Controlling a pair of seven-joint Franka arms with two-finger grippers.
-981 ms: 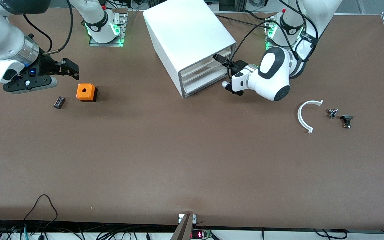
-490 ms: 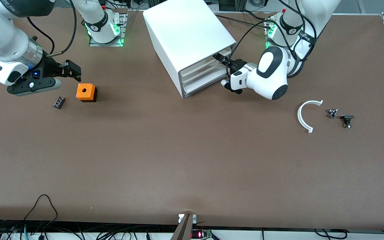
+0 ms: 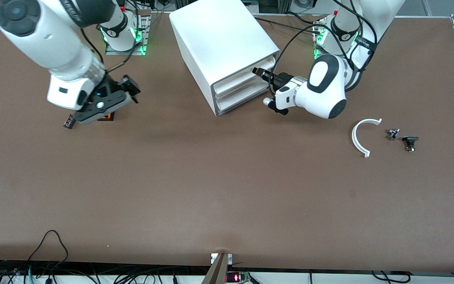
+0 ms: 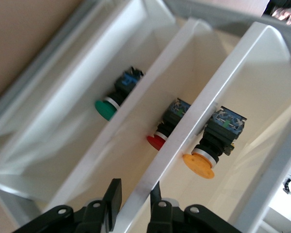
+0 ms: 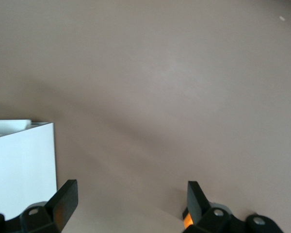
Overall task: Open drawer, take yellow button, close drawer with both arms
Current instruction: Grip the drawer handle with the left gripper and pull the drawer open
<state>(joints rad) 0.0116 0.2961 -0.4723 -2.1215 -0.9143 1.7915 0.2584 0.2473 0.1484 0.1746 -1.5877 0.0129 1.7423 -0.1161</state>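
While right gripper (image 3: 130,88) gapes, left gripper (image 4: 136,201) pinches the drawer (image 4: 150,160) front.

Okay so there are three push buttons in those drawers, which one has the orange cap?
The button in the drawer whose front lip the left gripper pinches. Its flat round cap is orange; the other two buttons' caps are red and green.

Left gripper (image 4: 136,204) blocks drawer (image 4: 184,131) front — button (image 4: 211,145) unobstructed.
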